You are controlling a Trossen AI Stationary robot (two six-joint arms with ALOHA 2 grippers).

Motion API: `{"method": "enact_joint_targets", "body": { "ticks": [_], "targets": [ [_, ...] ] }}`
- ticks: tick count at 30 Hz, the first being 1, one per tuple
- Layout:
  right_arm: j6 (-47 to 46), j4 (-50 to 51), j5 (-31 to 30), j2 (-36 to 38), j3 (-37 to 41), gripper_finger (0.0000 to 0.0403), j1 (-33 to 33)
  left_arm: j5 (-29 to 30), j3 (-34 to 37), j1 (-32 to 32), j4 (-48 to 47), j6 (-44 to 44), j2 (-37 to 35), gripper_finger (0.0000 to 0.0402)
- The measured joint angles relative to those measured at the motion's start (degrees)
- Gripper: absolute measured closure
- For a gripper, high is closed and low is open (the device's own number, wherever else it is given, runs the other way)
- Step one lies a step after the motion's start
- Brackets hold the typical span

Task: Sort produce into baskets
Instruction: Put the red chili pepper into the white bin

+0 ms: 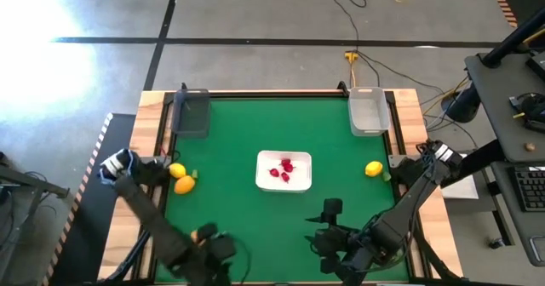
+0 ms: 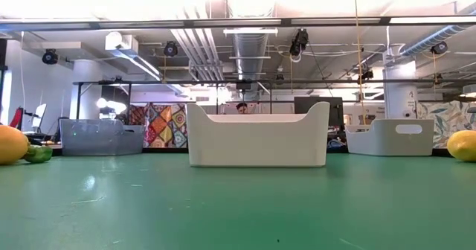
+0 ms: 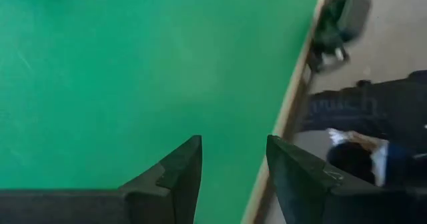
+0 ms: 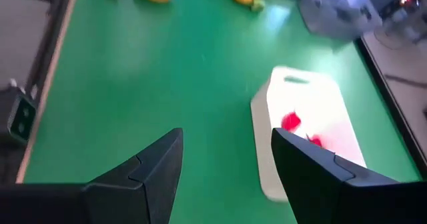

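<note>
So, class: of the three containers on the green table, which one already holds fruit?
The white tray in the table's middle: red berries lie in it. The dark bin and the clear bin at the far corners look empty.

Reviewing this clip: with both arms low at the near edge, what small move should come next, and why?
Probably the left pincer, open and empty over bare mat, should go toward the lemons by the left edge. Both bins look empty; only the tray holds berries.
</note>
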State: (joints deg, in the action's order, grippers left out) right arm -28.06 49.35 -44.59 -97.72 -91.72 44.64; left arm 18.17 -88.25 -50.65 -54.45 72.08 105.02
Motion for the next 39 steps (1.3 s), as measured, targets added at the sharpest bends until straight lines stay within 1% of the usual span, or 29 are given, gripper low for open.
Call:
{"method": "enact_joint_targets", "body": {
  "ticks": [4,7,10,13,16,22,25,29,34,39],
  "targets": [
    [4.0,-5.4,0.0,0.0,0.0,0.0181,-1.1,-0.2,0.0,-7.0,0.7,10.3,2.5,0.0251],
    [5.9,-7.1,0.0,-0.1,0.0,0.0181,-1.5,-0.5,0.0,-11.7,2.1,15.1,4.5,0.0251],
    [6.5,-7.1,0.1,-0.4,0.0,0.0181,-1.5,-1.3,0.0,-15.4,2.4,15.0,6.7,0.0251],
    [5.5,-7.1,0.2,-0.9,0.0,0.0181,-1.4,-1.1,0.0,-17.3,2.2,11.9,8.7,0.0251],
    [5.2,-7.7,1.2,-1.6,0.0,0.0181,-1.4,-0.7,0.0,-17.8,1.4,9.8,10.8,0.0251],
    [4.6,-8.2,2.0,-4.0,0.0,0.0181,-1.4,-0.7,0.1,-17.1,-3.3,10.1,13.3,0.0251],
    [4.7,-8.0,4.1,-5.6,0.0,0.0181,-1.4,-0.4,0.1,-16.8,-5.7,12.1,13.0,0.0251],
    [5.0,-8.3,5.8,-7.1,0.0,0.0181,-1.4,2.3,0.1,-16.9,-6.1,13.7,11.8,0.0251],
    [5.4,-8.1,6.0,-7.8,0.0,0.0181,-1.4,2.0,0.8,-16.8,-7.3,12.6,11.8,0.0251],
    [5.7,-8.1,6.0,-7.8,0.0,0.0181,-1.4,2.3,1.2,-16.0,-13.3,12.5,11.8,0.0251]
  ]
}}
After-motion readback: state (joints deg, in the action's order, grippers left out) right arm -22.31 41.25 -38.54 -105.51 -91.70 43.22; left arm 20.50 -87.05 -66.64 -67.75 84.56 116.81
